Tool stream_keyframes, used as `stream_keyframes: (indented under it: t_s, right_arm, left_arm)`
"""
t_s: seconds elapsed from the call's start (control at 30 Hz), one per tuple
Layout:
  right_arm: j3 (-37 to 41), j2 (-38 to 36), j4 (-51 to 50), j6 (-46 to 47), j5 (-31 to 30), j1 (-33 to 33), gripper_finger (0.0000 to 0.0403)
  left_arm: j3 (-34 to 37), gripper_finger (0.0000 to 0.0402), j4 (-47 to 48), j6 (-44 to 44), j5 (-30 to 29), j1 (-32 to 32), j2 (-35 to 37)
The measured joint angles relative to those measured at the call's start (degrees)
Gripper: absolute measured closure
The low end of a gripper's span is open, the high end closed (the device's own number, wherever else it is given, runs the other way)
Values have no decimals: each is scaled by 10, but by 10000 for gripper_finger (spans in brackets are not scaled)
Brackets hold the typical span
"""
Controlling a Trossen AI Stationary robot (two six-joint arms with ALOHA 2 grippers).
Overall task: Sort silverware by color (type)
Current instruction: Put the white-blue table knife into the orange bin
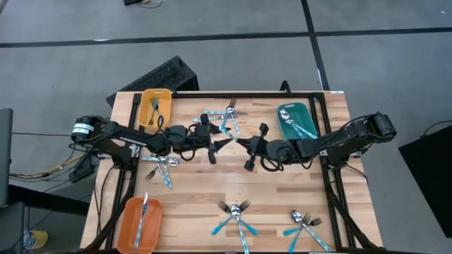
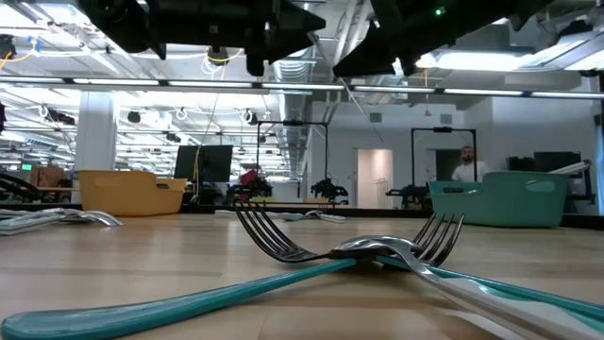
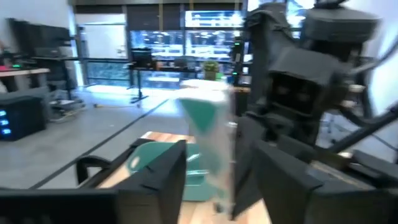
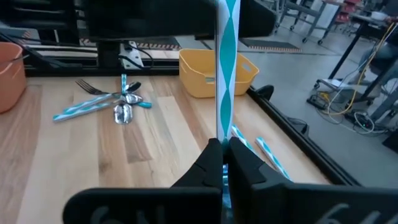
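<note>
Entry, mid-table handover. I have both arms meeting at the centre of the table (image 1: 198, 204).

Right gripper (image 4: 222, 163): fingers pinched tight on one piece of silverware (image 4: 226, 74), held by its handle, the blue-and-white twisted shaft running straight out from the fingertips. I cannot tell whether it is a fork, spoon or knife; its head is out of sight.

Left gripper (image 3: 214, 180): facing the right one, fingers apart, a blurred teal-and-white shape standing between them, which I judge to be the same piece. I cannot tell whether the pads touch it.

Remaining silverware, by clock face on the table in the high view:
- loose cluster (image 1: 224, 120) at 12
- loose cluster (image 1: 161, 166) at 9
- fork pile (image 1: 236, 215) at 6
- mixed pile (image 1: 305, 224) at 5

Trays: yellow tray (image 1: 145, 99) at 11, teal tray (image 1: 284, 125) at 1, orange tray (image 1: 126, 224) at 7, each already holding pieces.

Step in hand, as I judge it: passing one piece from right to left. Next I need the left fingers firmly closed on the shaft before the right lets go, then a carry to whichever tray matches the type.
</note>
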State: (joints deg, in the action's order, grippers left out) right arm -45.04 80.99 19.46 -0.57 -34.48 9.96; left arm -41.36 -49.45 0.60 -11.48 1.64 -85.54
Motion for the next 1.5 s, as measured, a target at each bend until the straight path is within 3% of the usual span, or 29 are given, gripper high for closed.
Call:
stream_keyframes:
  t_s: [0.2,0.27,0.4,0.5,0.6,0.83,0.9,1.03,1.3,1.5]
  right_arm:
    - [0,0,4,-12,1,-2,365]
    - [0,0,4,1,1,-7,345]
    - [0,0,-21,36,1,-12,304]
    - [0,0,-71,58,1,-13,279]
    - [0,0,-127,96,0,-16,263]
    - [1,0,-173,127,0,-34,254]
    - [1,0,-166,133,6,-38,256]
    - [1,0,-165,168,28,-42,257]
    - [1,0,-165,210,33,-24,257]
    - [-1,-8,-167,221,52,-9,257]
  left_arm:
    - [-1,372,46,8,0,10,14]
    - [-2,372,91,8,-4,11,31]
    - [-5,372,268,5,-111,15,95]
    - [-33,372,420,44,-188,10,156]
    - [-57,372,584,110,-203,-6,202]
    - [-196,372,1024,378,-76,-84,245]
    - [-236,372,1106,439,-26,-114,244]
    - [-253,362,1153,553,25,-188,241]
    - [-191,362,1151,789,97,-387,200]
    - [-196,361,1153,854,61,-456,191]
